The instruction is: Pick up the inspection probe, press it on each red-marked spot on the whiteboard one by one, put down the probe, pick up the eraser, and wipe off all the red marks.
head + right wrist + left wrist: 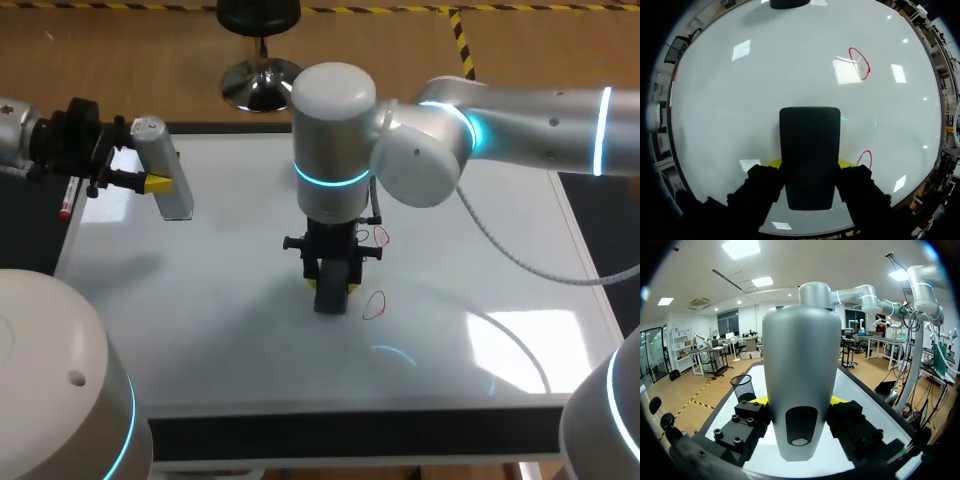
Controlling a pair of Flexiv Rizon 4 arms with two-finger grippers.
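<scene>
Your left gripper (pixel 799 401) sits over the whiteboard's (pixel 200 330) left rear corner. Its fingers pinch the inspection probe (pixel 168 175) from both sides, and the probe's long axis runs roughly upright across them. That arm is well apart from the red marks, so the coming wipe is not its job.

At mid-board, your right gripper (pixel 810 164) points down. Its fingers clamp the eraser (pixel 810 150) on its two long sides, with a yellow tip showing at each flank. The eraser's long axis also runs across the fingers. It is low at the board, but you cannot tell whether it is touching yet.

The near red mark (pixel 865 159) lies just beside one finger, untouched and partly hidden by it. The far red mark (pixel 859 62) lies ahead of the eraser, off to that same side. Your sweep likely needs to go sideways first, then forward.
</scene>
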